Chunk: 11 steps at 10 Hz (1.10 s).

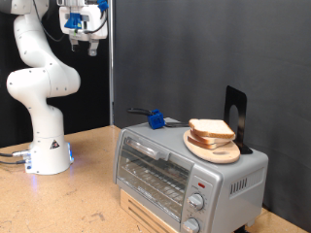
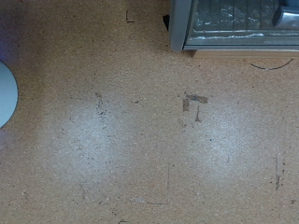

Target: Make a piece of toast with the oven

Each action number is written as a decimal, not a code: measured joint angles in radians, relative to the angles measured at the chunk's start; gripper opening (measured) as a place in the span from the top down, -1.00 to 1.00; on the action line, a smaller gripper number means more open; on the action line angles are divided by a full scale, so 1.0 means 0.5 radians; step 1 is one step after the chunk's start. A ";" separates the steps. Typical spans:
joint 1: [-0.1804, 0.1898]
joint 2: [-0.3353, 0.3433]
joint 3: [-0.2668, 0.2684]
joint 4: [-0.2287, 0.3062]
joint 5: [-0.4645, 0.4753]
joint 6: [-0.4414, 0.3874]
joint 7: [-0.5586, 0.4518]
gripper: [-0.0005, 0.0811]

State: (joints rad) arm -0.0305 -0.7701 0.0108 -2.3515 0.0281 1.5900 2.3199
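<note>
The silver-grey toaster oven (image 1: 185, 170) stands at the exterior view's lower right with its glass door shut. Slices of pale bread (image 1: 211, 129) lie on a round wooden board (image 1: 214, 148) on top of the oven. My gripper (image 1: 82, 44) hangs high at the exterior view's top left, far above the table and well away from the oven; nothing shows between its fingers. The wrist view looks down on the bare wooden table (image 2: 140, 121) and catches a corner of the oven (image 2: 234, 26); the fingers do not show there.
The arm's white base (image 1: 49, 146) stands on the table at the exterior view's left. A blue object (image 1: 154, 118) lies on top of the oven and a black stand (image 1: 236, 115) stands on the oven's far side. A black curtain (image 1: 194, 49) closes the back.
</note>
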 joint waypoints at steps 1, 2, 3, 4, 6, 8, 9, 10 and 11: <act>0.000 -0.001 0.000 -0.009 0.000 0.023 0.000 -0.99; 0.001 -0.001 0.000 -0.009 0.000 0.023 -0.064 -0.99; 0.021 -0.012 -0.010 -0.015 -0.005 0.047 -0.275 -0.99; 0.050 -0.043 -0.028 -0.040 -0.039 0.086 -0.501 -0.99; 0.086 -0.093 -0.063 -0.159 -0.165 0.331 -0.918 -0.99; 0.104 -0.090 -0.103 -0.287 -0.318 0.635 -1.266 -0.99; 0.098 -0.090 -0.101 -0.282 -0.292 0.604 -1.200 -0.99; 0.131 -0.106 -0.141 -0.300 -0.187 0.696 -1.314 -0.99; 0.198 -0.137 -0.236 -0.339 -0.096 0.828 -1.523 -0.99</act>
State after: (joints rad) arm 0.0685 -0.8384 -0.1071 -2.5208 -0.0199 2.0039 1.5585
